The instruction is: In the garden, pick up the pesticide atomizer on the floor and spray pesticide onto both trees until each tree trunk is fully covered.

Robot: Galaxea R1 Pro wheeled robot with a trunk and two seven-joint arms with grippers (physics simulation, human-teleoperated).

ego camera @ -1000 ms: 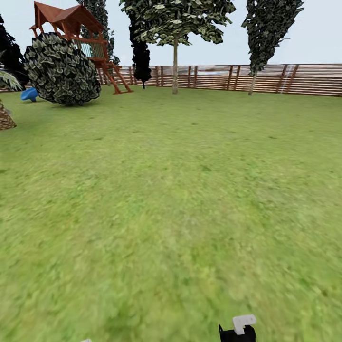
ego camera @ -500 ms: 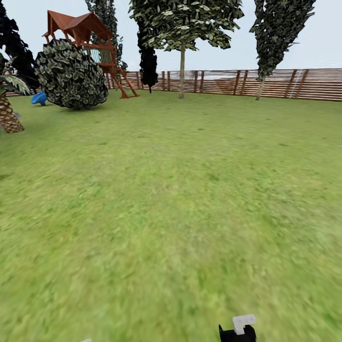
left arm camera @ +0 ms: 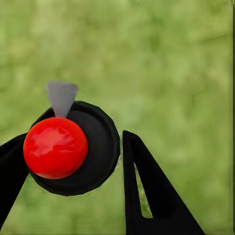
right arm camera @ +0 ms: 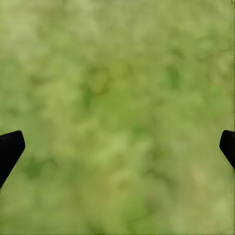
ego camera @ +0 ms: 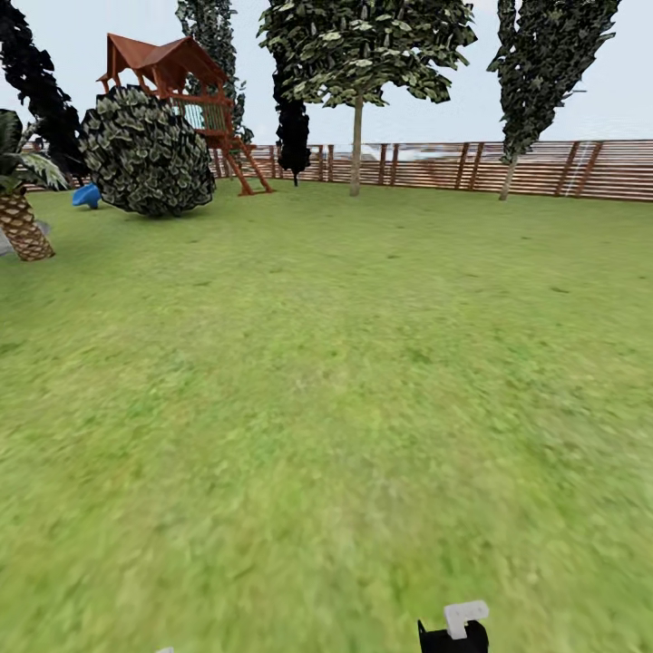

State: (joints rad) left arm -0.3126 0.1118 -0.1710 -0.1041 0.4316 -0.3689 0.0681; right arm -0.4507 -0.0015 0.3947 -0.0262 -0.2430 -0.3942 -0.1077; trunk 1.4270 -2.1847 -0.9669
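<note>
Since a second ago the whole head view is shifted, so the tree (ego camera: 356, 145) by the fence (ego camera: 544, 168) is approached. The pesticide atomizer (left arm camera: 68, 147) is kept clamped between the left gripper (left arm camera: 73, 181) fingers; the right gripper (right arm camera: 117, 147) fingers are spread apart over lawn (ego camera: 326, 408).

A wooden play tower (ego camera: 172, 82) with a red-brown roof stands at the far edge of the grass. A round leafy bush (ego camera: 148, 151) sits in front of it. Left of the bush lie a blue toy (ego camera: 86, 195) and a short palm (ego camera: 18, 204).
</note>
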